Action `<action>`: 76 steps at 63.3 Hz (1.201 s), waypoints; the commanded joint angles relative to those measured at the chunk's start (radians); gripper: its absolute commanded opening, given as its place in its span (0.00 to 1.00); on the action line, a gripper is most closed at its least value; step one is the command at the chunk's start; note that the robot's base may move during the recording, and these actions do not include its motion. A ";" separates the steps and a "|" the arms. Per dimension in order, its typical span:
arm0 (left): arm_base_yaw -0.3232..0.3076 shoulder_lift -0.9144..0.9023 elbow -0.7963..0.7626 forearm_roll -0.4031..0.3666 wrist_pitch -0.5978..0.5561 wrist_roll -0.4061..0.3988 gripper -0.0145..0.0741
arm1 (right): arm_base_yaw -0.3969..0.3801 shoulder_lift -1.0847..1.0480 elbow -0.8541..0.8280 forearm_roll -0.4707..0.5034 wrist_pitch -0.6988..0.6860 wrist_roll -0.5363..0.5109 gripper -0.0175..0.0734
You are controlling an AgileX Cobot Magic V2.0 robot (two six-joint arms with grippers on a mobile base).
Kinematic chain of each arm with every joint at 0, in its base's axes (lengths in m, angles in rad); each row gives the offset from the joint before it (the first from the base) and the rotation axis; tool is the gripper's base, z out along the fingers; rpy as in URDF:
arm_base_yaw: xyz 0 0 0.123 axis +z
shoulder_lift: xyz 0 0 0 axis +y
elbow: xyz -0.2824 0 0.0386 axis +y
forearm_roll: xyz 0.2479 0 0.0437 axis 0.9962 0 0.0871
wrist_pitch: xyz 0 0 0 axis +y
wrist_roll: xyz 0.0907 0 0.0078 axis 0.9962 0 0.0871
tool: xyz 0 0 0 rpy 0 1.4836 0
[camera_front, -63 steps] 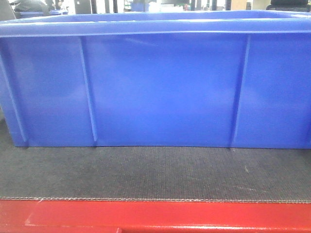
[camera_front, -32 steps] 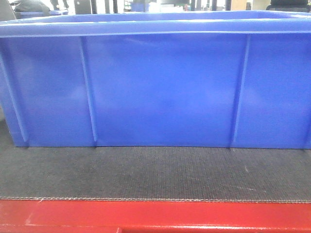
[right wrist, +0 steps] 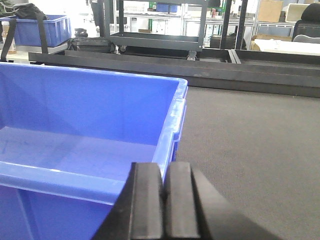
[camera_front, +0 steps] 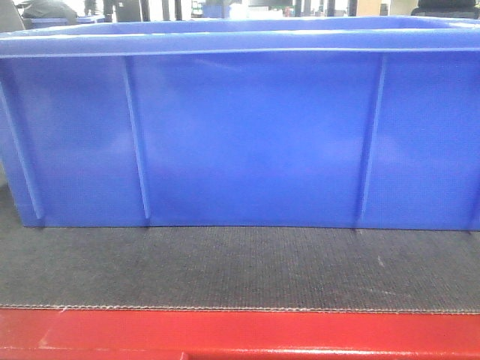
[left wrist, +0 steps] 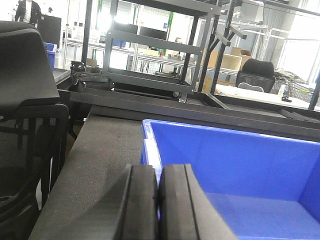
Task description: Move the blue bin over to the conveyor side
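The blue bin [camera_front: 255, 135] fills the front view and stands on the conveyor [camera_front: 240, 270], a dark woven belt with a red frame edge [camera_front: 240, 334] along the near side. In the left wrist view my left gripper [left wrist: 159, 200] sits over the left rim of the blue bin [left wrist: 240, 165], its fingers [left wrist: 142, 200] pressed together with the thin wall between them. In the right wrist view my right gripper [right wrist: 163, 200] is shut the same way on the right rim of the blue bin [right wrist: 85, 105]. The bin's inside looks empty.
A black office chair [left wrist: 25, 65] stands left of the belt. Beyond the belt runs a dark rail [right wrist: 200, 70], with a black wheeled metal cart [left wrist: 150, 45] behind it. Another blue crate [right wrist: 42, 27] sits far back on the left.
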 commanded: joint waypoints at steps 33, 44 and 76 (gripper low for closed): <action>-0.006 -0.006 -0.001 0.006 -0.020 -0.001 0.15 | -0.039 -0.100 0.111 0.009 -0.072 -0.006 0.12; -0.006 -0.006 -0.001 0.006 -0.020 -0.001 0.15 | -0.113 -0.235 0.260 0.102 -0.118 -0.090 0.12; -0.006 -0.008 -0.001 0.006 -0.020 -0.001 0.15 | -0.169 -0.295 0.391 0.161 -0.176 -0.109 0.12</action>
